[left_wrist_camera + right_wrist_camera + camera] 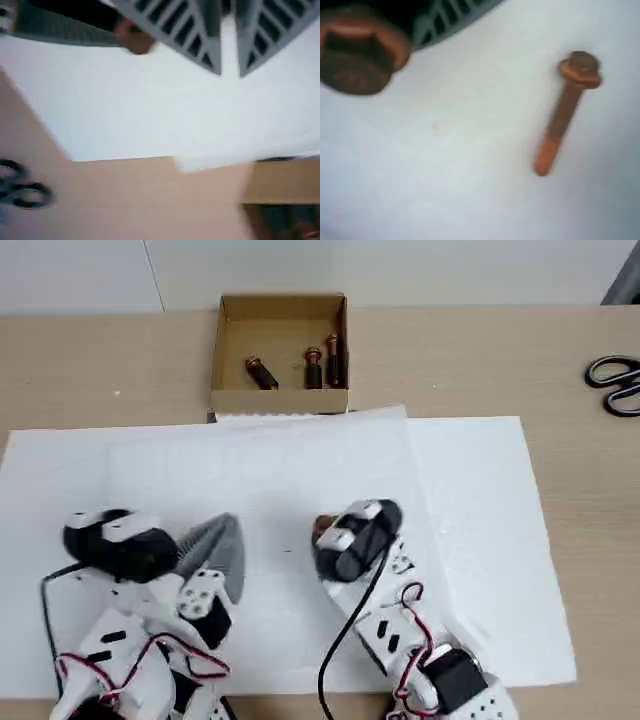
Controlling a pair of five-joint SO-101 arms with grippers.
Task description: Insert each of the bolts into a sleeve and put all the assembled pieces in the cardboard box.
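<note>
Closest to the robot, the left gripper (231,50) hangs low over the white sheet (300,460). Its grey fingers (195,30) are parted by only a narrow gap and have hold of nothing. It seems to be on the move, perhaps for its share of the assembly.

Just beside it, the right gripper (330,530) is clamped on a held bolt (357,57), whose copper hex head sticks out toward the wrist camera. The grip is probably meant to keep the shank steady, but it cannot be told whether a sleeve is already around it.

A loose bolt (567,112) lies flat on the sheet near that gripper, bare, with no sleeve, so at least one piece is likely left to build. The sheet gives the small copper parts a plain ground to lie on.

Farther off, past the sheet's edge, the cardboard box (280,400) sits on the counter (100,360) with three assembled pieces (313,368) inside. It lies ahead of both arms, presumably so that either can reach it for drop-offs. Scissors (615,385) lie well apart, toward the counter's right edge.
</note>
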